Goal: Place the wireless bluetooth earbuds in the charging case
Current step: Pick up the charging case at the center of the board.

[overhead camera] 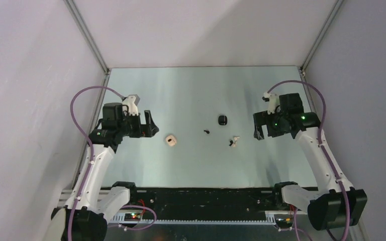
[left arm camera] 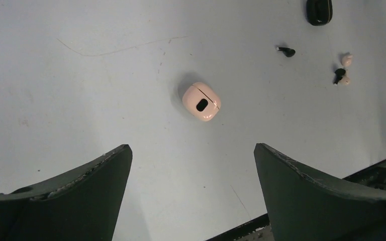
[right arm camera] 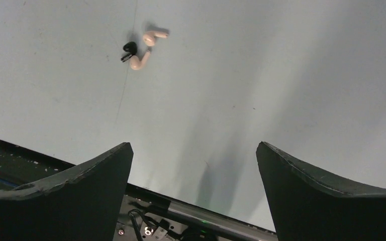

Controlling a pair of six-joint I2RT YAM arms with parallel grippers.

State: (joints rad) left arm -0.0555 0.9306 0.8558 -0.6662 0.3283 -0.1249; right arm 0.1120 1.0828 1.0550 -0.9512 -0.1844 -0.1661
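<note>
Earbud (left arm camera: 285,50) lies crosswise, stem pointing left.

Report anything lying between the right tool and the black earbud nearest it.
Two pink earbuds crowd that black earbud on the side facing the open right tool, one seemingly touching it. Otherwise only bare table lies between.

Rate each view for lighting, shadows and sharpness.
Top view: dim, even light, with a pale sheen on the table; the black bud barely resolves. Left wrist view: the pink case is sharp, with a soft shadow at its upper left. Right wrist view: faint vertical streaks of shadow on the table; the pink buds are clear.
</note>
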